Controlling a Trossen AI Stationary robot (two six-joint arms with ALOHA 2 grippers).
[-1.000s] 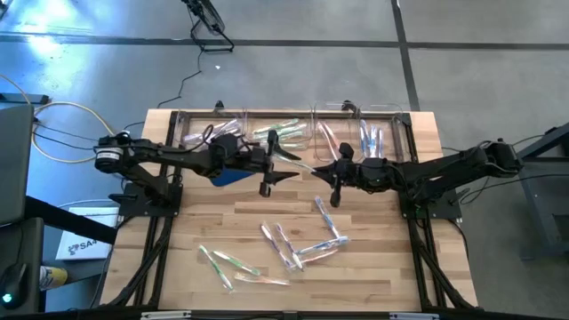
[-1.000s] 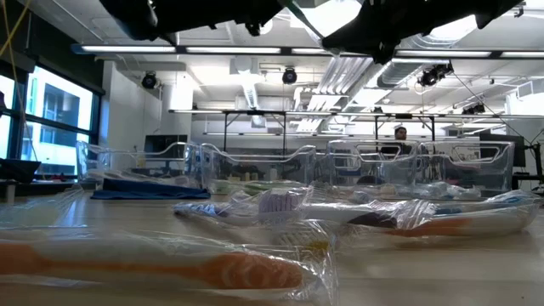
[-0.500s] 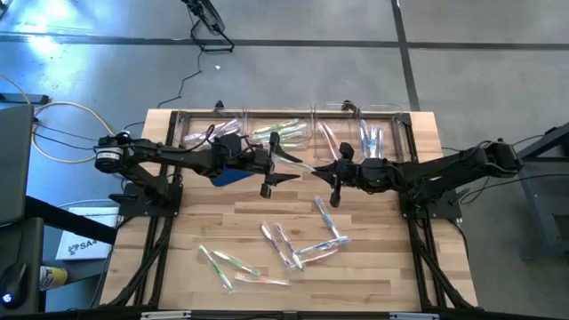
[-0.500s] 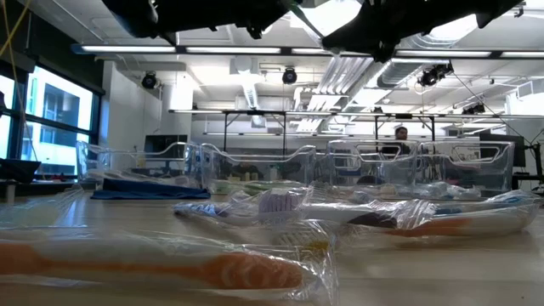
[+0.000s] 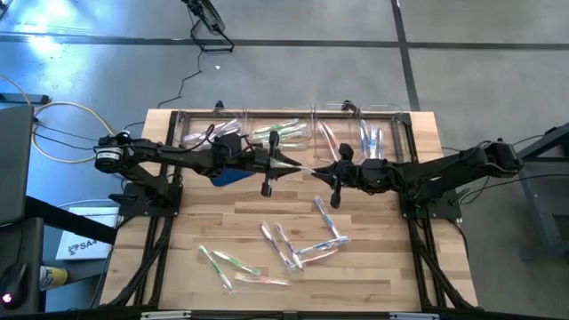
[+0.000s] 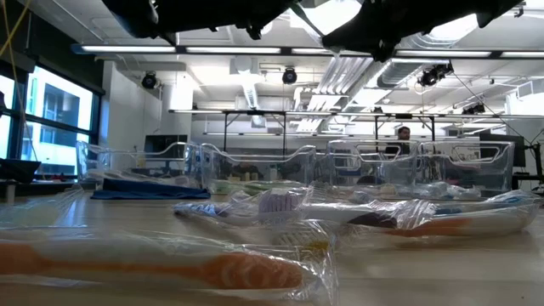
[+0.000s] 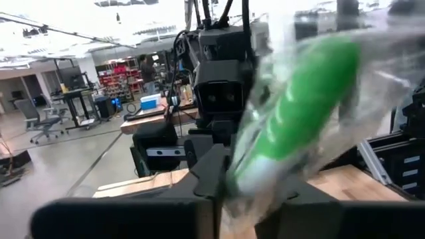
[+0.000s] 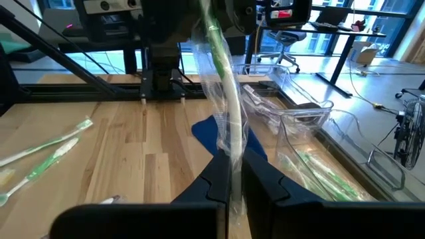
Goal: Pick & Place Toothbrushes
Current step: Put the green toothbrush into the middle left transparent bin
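One green toothbrush [image 5: 305, 166] in clear wrapping hangs above the table's middle, spanning between my two grippers. My left gripper [image 5: 292, 165] is shut on its left end and my right gripper [image 5: 322, 171] on its right end. In the left wrist view the green handle [image 7: 299, 113] rises from my left gripper [image 7: 255, 189]. In the right wrist view the brush [image 8: 222, 60] runs away from my right gripper [image 8: 230, 166] to the left arm. Several more wrapped toothbrushes [image 5: 293, 244] lie flat on the wood near the front edge. My left gripper pinches the wrapped toothbrush's end [image 7: 262, 166] between its two fingers, coming about level from the table's left, fingers along the brush. The brush is clear of the table. My right gripper pinches the other, whitish end [image 8: 230, 147] between its two fingers, about level from the table's right, along the brush.
Clear plastic bins [image 5: 293, 133] line the far edge, some with toothbrushes inside. A blue cloth [image 5: 233, 175] lies under the left arm. Green-handled brushes [image 5: 222, 264] lie at the front left. In the low view, wrapped brushes [image 6: 170, 268] fill the foreground.
My left gripper has shut on the free end of the toothbrush that my right gripper holds. Both arms have stayed in place and the brush has kept its height.
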